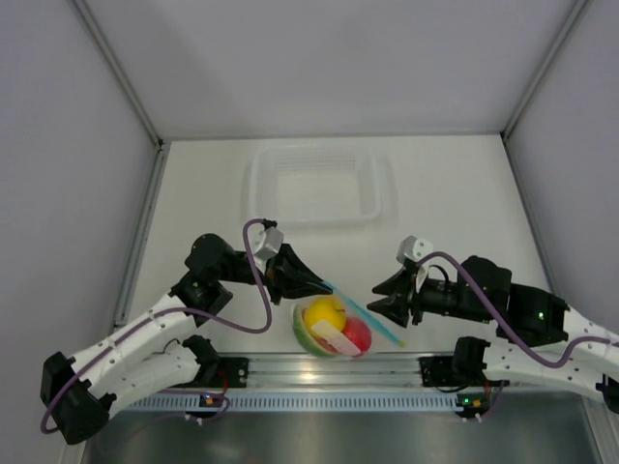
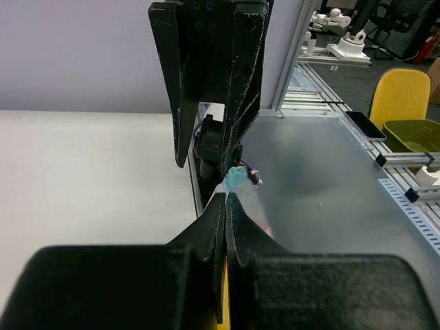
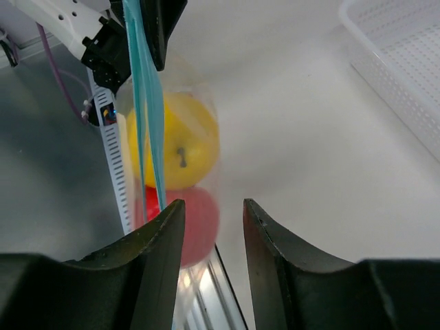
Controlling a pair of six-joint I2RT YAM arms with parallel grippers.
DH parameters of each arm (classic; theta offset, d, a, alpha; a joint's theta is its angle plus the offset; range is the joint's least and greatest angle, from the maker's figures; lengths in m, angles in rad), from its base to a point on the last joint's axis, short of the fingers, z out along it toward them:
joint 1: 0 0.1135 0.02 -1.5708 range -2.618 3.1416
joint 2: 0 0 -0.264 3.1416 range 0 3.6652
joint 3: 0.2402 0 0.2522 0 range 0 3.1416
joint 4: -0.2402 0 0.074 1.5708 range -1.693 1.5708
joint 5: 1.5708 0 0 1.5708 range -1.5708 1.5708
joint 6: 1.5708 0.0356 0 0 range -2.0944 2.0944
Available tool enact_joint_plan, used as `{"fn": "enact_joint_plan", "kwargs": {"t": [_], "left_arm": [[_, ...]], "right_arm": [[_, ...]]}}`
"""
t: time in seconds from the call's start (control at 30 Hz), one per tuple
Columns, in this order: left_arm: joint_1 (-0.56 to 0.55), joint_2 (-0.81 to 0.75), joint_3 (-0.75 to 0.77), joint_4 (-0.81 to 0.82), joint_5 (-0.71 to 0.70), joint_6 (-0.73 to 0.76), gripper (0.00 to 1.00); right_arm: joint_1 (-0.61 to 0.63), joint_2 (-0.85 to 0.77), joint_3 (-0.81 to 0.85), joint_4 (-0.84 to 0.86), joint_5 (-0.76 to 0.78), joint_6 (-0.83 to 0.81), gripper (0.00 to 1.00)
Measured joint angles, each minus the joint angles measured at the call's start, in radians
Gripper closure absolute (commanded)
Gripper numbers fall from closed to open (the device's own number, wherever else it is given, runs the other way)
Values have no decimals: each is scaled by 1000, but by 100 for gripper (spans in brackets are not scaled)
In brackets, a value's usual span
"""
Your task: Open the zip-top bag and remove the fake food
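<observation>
The left gripper is pinched tight on one end of the teal zip strip of the zip-top bag. The bag is at the near edge of the table, between the 2 arms. The right gripper is just right of the bag, jaws apart with nothing held. The strip runs close past 1 of its fingers, and whether it touches I cannot tell. Through the plastic 3 pieces show: a yellow fruit, a red fruit right beside it and a green-rinded slice. A white basket lies farther back on the table.
</observation>
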Motion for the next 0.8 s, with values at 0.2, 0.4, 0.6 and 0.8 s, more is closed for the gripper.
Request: {"fn": "enact_joint_plan", "kwargs": {"t": [0.2, 0.4, 0.6, 0.8], "left_arm": [[0, 6, 2, 0, -2, 0, 100], [0, 19, -5, 3, -95, -7, 100], [0, 39, -72, 10, -154, 8, 100], [0, 146, -112, 8, -165, 68, 100]], "right_arm": [[0, 3, -15, 27, -44, 0, 60], [0, 10, -68, 43, -37, 7, 61], [0, 16, -126, 56, 150, 57, 61], [0, 37, -174, 62, 311, 107, 60]]}}
